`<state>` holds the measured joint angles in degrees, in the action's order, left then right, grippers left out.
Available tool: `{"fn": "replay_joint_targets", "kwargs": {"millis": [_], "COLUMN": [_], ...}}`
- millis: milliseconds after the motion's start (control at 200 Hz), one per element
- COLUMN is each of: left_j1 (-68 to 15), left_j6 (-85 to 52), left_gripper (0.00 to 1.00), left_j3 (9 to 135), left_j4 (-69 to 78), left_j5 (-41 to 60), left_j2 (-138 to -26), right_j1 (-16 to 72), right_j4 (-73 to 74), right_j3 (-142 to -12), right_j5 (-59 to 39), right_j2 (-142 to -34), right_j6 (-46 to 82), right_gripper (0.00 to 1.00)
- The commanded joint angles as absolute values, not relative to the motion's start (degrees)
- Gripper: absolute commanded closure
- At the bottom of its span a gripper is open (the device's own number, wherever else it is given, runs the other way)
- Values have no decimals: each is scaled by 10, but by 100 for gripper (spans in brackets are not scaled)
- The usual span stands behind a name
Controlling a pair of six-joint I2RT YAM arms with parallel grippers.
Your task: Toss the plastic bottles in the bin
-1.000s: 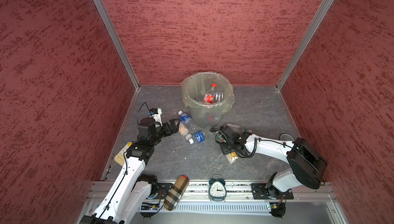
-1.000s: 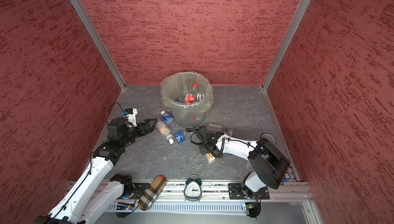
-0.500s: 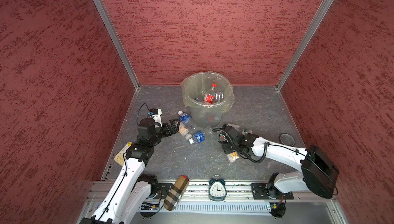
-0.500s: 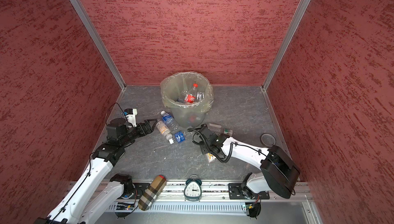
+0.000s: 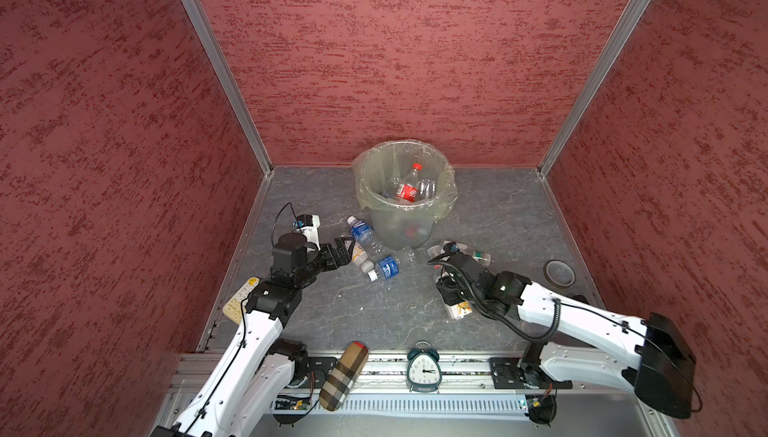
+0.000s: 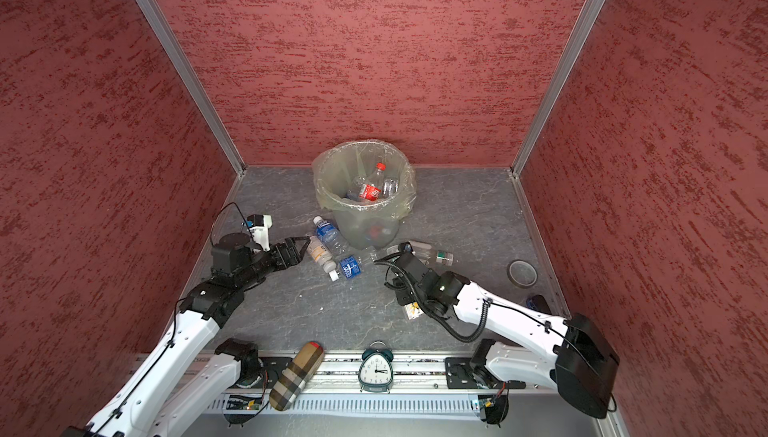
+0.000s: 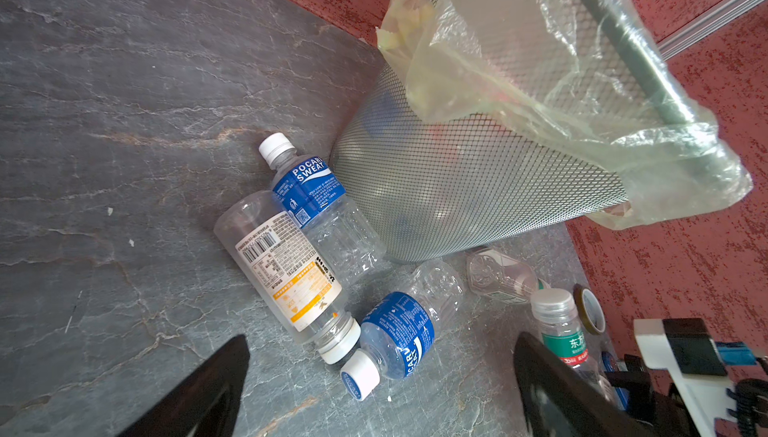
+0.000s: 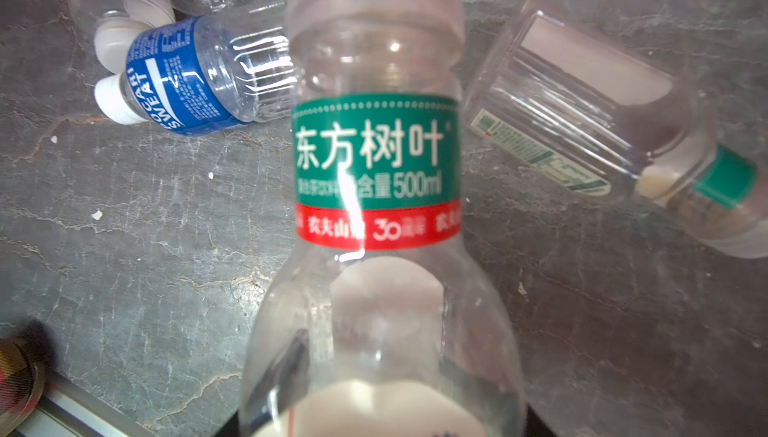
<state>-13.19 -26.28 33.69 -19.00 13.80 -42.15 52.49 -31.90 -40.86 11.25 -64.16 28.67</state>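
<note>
Your left gripper [image 5: 344,250] is spread wide and empty, raised near the table's left edge. Its tips are well above three loose bottles [image 5: 388,266] lying at the bin's front-left foot. The bin [image 5: 449,193] stands mid-back near the wall, with bottles inside. Your right gripper [image 5: 455,300] is clamped on a green-label bottle [image 8: 376,173], right of centre. A spare bottle [image 5: 473,254] lies just behind it. There's bare slate between the arms. A tape roll [image 5: 560,271] sits near the right edge.

Both top views: high at front, looking down on whole floor [image 5: 374,314]. Wrist views: close, sharing blue bottle [image 7: 397,331] [image 8: 178,77].
</note>
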Motion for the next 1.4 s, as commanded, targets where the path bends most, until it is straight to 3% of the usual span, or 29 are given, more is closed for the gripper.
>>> {"fn": "replay_joint_targets", "kwargs": {"millis": [0, 656, 1393], "left_j1": [-141, -196, -230], "left_j6": [-251, -237, -253], "left_gripper": [1, 1, 1], "left_j3": [343, 356, 307], "left_j4": [-194, -215, -228], "left_j5": [125, 78, 61], "left_j2": [-411, -399, -388], "right_j1": [536, 587, 700], "right_j4": [-338, -336, -253], "right_j3": [-401, -355, -370], "right_j5": [150, 226, 326], "right_j2": [-609, -433, -396], "right_j6": [316, 354, 292], "right_gripper": [78, 78, 76]}}
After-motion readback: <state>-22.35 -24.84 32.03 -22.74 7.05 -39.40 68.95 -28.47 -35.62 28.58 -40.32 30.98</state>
